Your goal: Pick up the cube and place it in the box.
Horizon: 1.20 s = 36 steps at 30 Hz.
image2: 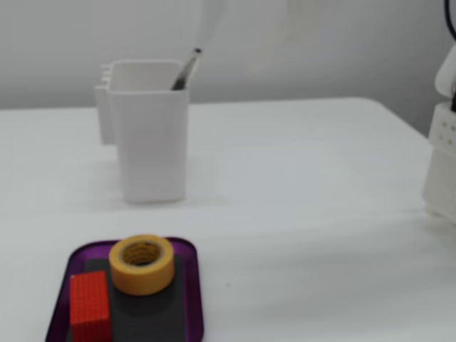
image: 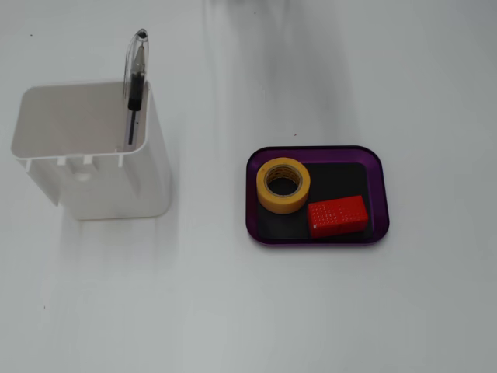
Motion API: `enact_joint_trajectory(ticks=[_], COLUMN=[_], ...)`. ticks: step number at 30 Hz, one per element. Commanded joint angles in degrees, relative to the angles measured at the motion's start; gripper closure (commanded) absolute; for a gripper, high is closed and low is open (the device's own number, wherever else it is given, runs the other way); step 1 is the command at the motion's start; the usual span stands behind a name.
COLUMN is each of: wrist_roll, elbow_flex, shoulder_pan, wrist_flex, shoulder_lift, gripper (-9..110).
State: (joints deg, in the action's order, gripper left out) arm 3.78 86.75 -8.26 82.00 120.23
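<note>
Cube [image: 336, 216] and tape roll [image: 283, 184] inside box [image: 379, 194], right of centre; pincer out of frame, state indeterminable

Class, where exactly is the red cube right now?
The cube lies inside the box, in its lower right corner in the top-down fixed view, just right of the yellow tape roll.

My low fixed view crops the box [image2: 194, 285] and cube [image2: 90, 306] at the bottom edge. Right of the box, only a blurred sliver of the arm [image2: 443, 153] shows.
</note>
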Motion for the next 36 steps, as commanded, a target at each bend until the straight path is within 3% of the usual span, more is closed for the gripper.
enact_joint_trajectory(ticks=[1, 11, 20, 26, 36], wrist_roll=[0.5, -0.1, -0.4, -0.7, -0.9], elbow_flex=[14.2, 53.0, 78.7, 88.5, 89.6], shoulder_pan=[3.4, 7.3, 7.2, 6.9, 7.1], wrist_flex=[-3.4, -17.1, -21.9, -18.0, -16.7], shoulder_lift=[9.8, 37.4, 63.6, 79.2, 76.4], gripper=[88, 88, 88, 88, 93])
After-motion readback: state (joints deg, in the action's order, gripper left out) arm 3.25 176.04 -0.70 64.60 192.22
